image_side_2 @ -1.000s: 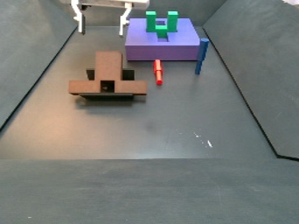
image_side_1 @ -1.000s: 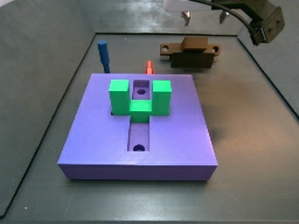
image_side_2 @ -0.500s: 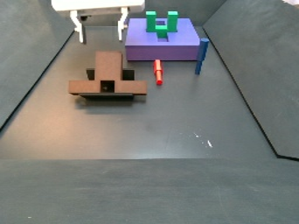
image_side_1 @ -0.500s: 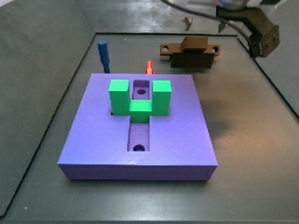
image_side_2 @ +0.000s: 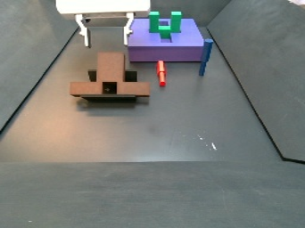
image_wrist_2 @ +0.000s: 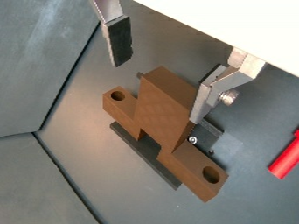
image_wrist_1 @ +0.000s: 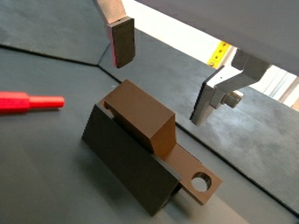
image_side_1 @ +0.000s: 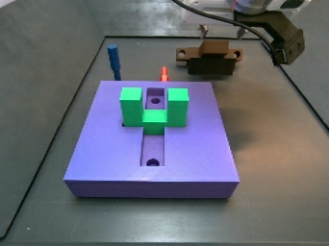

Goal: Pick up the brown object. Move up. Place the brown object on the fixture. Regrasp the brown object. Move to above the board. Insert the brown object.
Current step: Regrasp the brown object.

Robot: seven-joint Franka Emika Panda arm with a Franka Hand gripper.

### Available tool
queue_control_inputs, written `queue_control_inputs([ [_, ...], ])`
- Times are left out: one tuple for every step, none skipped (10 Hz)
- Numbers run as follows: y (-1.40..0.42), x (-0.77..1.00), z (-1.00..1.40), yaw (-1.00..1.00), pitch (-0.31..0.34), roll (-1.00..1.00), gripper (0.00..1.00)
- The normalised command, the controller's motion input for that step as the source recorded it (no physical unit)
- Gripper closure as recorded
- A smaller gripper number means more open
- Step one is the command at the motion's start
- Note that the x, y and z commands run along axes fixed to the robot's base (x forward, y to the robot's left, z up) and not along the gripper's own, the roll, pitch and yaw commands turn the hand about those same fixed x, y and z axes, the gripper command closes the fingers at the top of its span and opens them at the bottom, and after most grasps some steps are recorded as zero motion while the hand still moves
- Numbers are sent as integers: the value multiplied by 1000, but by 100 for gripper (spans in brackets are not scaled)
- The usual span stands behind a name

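Since the earlier frames the gripper [image_side_2: 105, 32] has come down; nothing else has moved. In a side view it hangs above and just behind the bar, wrist pointing down, white body at the frame's top. The fingers [image_wrist_2: 117, 39] are spread wide with nothing between them; both wrist views show one plate on each side, clear above the bar. The brown object [image_wrist_1: 149, 124] lies across the fixture [image_wrist_1: 122, 164], its holed end [image_wrist_1: 202, 183] overhanging the fixture's edge. In a wrist view its holes [image_wrist_2: 117, 94] show near both ends. The red peg [image_side_2: 161, 72] lies on the worktop [image_side_2: 167, 134] beside the bar. The board [image_side_1: 154, 144], with its green U-shaped block [image_side_1: 154, 106], sits well apart; a blue peg [image_side_1: 113, 60] stands at its far corner.
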Motion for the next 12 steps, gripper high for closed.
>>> queue_control_inputs([
  [114,0,-206,31,-183,-89,0],
  [200,0,-274,0,-23,0,0],
  [209,-57,-260,0,0,0,0],
  [197,-37,-254,0,0,0,0],
  [131,0,-266,0,0,3,0],
  [0,11,-377,0,0,126,0],
  [0,9,-406,0,23,220,0],
  [0,0,-337,0,29,200,0],
  [0,0,-94,0,80,97,0],
  [0,0,0,0,54,0,0],
  [0,0,0,0,0,9,0],
  [-6,0,-3,0,0,49,0],
])
